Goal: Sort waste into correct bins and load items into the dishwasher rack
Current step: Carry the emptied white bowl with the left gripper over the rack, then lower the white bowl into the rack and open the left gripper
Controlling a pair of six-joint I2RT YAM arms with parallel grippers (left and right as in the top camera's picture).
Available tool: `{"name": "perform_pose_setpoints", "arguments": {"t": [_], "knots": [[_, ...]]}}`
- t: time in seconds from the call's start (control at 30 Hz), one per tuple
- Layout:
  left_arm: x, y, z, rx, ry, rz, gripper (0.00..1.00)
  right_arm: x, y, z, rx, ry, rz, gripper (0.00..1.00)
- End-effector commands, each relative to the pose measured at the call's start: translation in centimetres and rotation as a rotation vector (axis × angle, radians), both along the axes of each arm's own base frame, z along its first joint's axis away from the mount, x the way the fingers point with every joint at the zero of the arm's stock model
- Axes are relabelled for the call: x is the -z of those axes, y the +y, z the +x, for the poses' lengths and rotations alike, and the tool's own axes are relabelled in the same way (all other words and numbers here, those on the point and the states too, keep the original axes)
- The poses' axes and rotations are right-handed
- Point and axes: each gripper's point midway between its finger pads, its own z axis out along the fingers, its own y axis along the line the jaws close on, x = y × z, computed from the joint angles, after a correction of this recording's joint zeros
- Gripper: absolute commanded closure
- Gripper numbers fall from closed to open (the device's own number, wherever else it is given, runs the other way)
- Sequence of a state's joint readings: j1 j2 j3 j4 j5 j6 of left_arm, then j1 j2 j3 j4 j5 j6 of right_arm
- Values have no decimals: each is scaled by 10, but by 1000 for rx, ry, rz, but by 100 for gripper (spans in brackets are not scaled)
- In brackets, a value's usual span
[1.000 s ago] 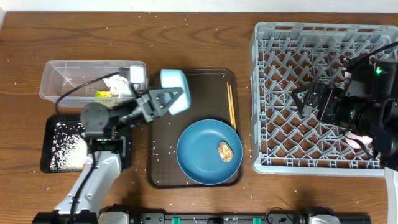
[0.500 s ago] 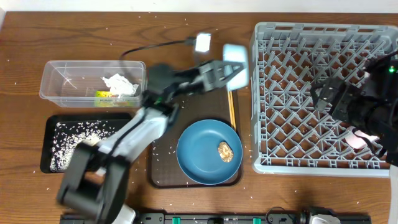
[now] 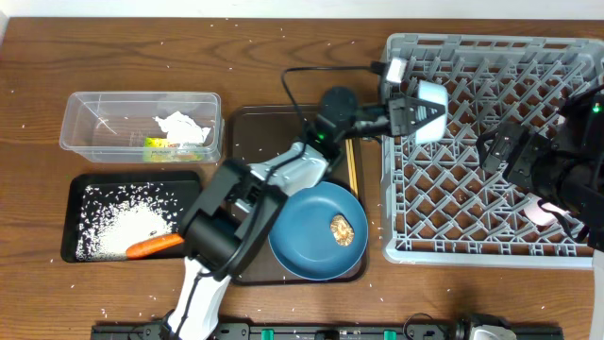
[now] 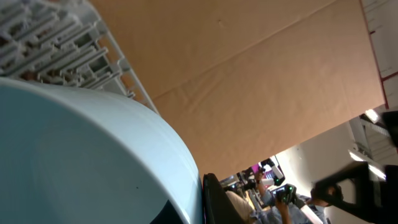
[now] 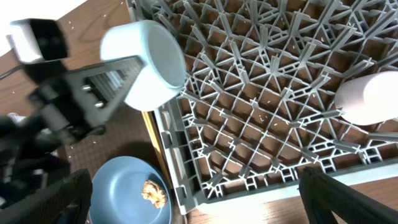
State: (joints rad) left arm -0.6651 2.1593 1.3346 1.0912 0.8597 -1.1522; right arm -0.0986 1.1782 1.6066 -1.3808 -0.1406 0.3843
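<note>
One light-blue cup [image 3: 434,118], one pink cup [image 5: 370,98], one plate [image 3: 300,236], one carrot [image 3: 151,246], one rack [image 3: 491,47], one tissue [image 3: 179,127].

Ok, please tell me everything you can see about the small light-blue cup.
The light-blue cup is small, smooth and plain, seemingly plastic, with a rounded body and no visible handle. It is off the table, tilted on its side in the left gripper, whose fingers clamp it. It hangs over one edge of the grey dishwasher rack and appears clear of it. Its inside is visible.
</note>
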Motion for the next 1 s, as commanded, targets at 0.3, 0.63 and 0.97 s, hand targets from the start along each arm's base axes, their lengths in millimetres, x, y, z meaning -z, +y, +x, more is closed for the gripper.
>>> {"name": "perform_pose_setpoints", "arguments": {"t": [0.3,0.63,0.97], "knots": [[-1,-38,-15,-29,4,-29,94,6,-4,-7,25,39,-1,1],[22,-32,0,-53,40,1,94,8,-5,-10,29,58,-6,1],[23,-21,9,-50,37,6,72,9,-6,-11,35,61,-15,1]]}}
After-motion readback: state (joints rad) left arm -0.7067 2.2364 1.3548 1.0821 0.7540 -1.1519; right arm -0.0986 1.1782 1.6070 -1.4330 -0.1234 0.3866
